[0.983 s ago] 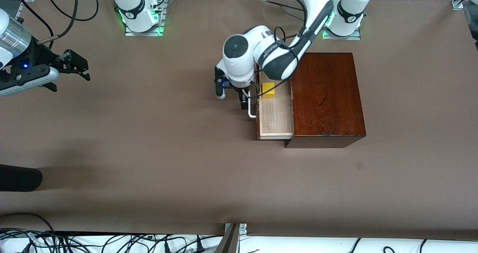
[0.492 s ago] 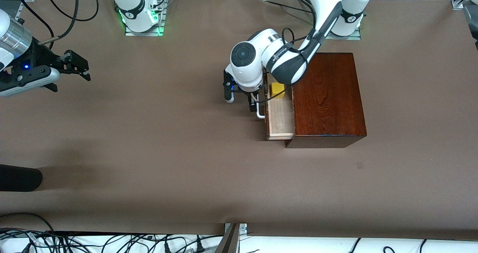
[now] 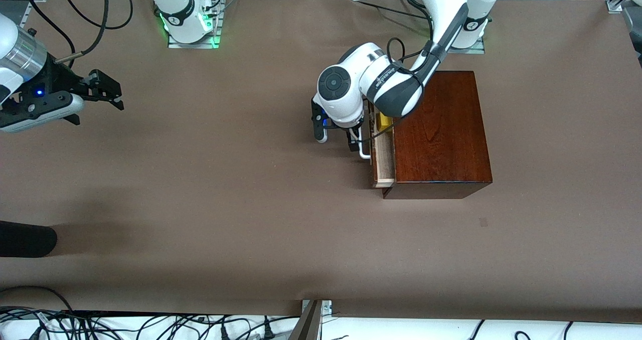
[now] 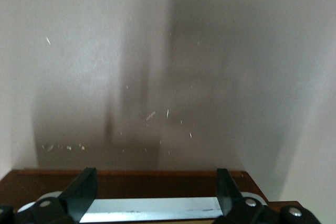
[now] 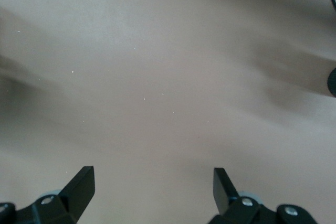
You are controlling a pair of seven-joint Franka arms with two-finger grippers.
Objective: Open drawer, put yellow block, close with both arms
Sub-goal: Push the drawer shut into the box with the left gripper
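Note:
The drawer (image 3: pixel 383 162) sticks a short way out of the dark mahogany box (image 3: pixel 441 129). A sliver of the yellow block (image 3: pixel 385 121) shows in the tray, mostly hidden under the left arm. My left gripper (image 3: pixel 336 138) is open, its fingers (image 4: pixel 84 190) spread wide in front of the drawer's white bar handle (image 3: pixel 365 152). The left wrist view shows the handle (image 4: pixel 152 209) lying between the fingers against the dark drawer front (image 4: pixel 157 186). My right gripper (image 3: pixel 103 89) is open and empty, waiting over bare table toward the right arm's end; it also shows in the right wrist view (image 5: pixel 152 177).
Brown table cover (image 3: pixel 225 204) surrounds the box. A dark object (image 3: pixel 25 239) lies at the table edge toward the right arm's end, nearer the front camera. Cables (image 3: pixel 150 325) run along the front edge.
The left gripper has moved toward the box with the drawer front, and the drawer has slid most of the way in. The yellow block is now nearly covered. The right arm barely moved.

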